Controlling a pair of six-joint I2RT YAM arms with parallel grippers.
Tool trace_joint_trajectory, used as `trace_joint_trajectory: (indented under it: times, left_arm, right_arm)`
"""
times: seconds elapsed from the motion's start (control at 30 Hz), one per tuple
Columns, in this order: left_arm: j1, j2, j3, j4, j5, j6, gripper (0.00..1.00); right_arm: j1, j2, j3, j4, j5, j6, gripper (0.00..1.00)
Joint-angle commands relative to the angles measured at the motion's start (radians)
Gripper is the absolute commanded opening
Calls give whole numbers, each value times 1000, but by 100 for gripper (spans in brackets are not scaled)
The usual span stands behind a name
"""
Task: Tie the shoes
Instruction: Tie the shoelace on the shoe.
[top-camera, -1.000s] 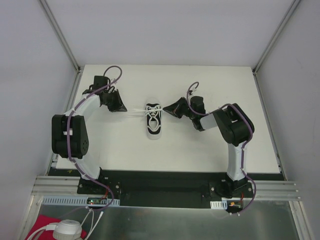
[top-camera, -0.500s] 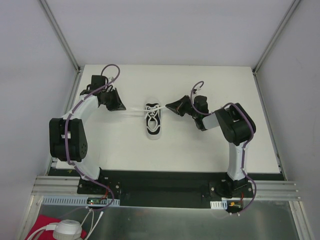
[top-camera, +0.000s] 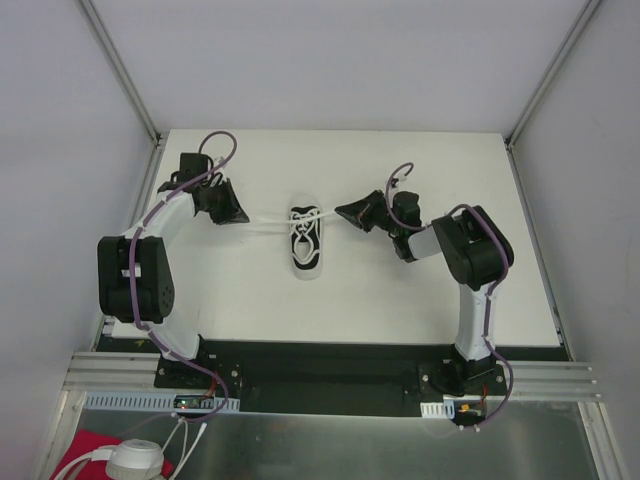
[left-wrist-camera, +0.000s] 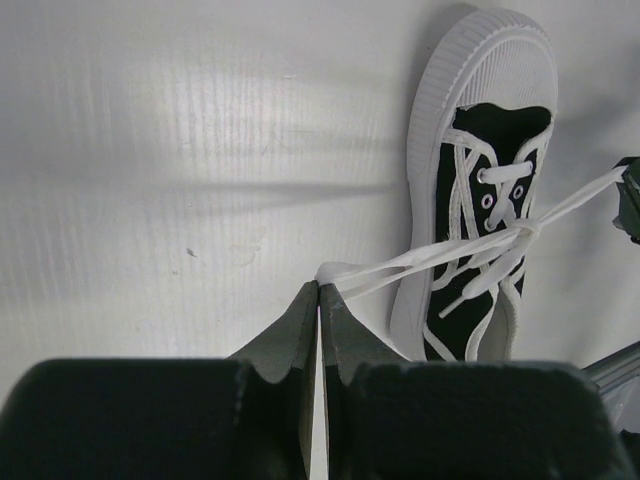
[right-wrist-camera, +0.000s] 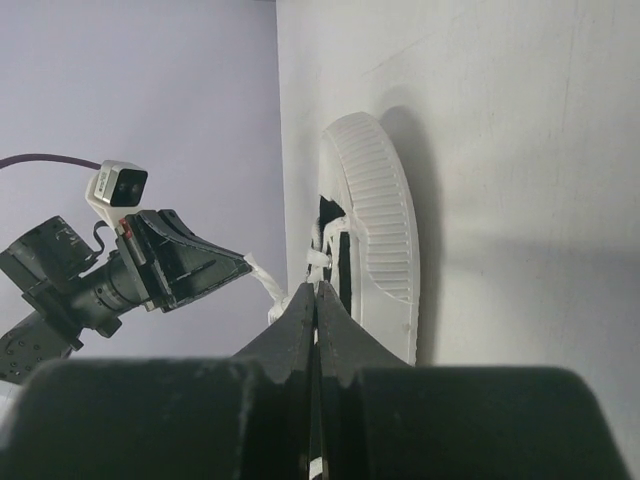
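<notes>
Tightening the bow in the laces is, as I judge it, the step in hand. My left gripper (left-wrist-camera: 318, 292) is pinched closed on one white lace (left-wrist-camera: 400, 268) loop at the lower middle of its wrist view. The strand runs taut up and right to the knot (left-wrist-camera: 524, 231) over the sneaker (left-wrist-camera: 480, 190). My right gripper (right-wrist-camera: 315, 295) is likewise closed tight. A sliver of white shows between its fingers low in that view, so I take it to hold the other loop, though the strand is mostly hidden there. From above, the sneaker lies in the middle of the frame on the white table (top-camera: 400, 300), with my left gripper just to its left and my right gripper just to its right, a loop stretched out to each. A bow already shows. The next move, I think, calls for drawing both loops outward evenly so the bow tightens without dragging the shoe. After that the loops only need letting go.
</notes>
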Motion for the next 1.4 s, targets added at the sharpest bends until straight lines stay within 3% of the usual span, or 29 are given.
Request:
trace_joint_trajectory:
  times: [0.0, 0.97, 1.37]
  left_arm:
    - [37, -25, -16, 3, -68, 7, 0]
    - [37, 3, -36, 9, -103, 1, 0]
    - [35, 17, -25, 29, -42, -9, 0]
  right_arm:
    - [-34, -1, -2, 83, 15, 9, 0]
    - [-65, 50, -16, 140, 6, 36, 0]
    - [-62, 77, 13, 174, -30, 53, 0]
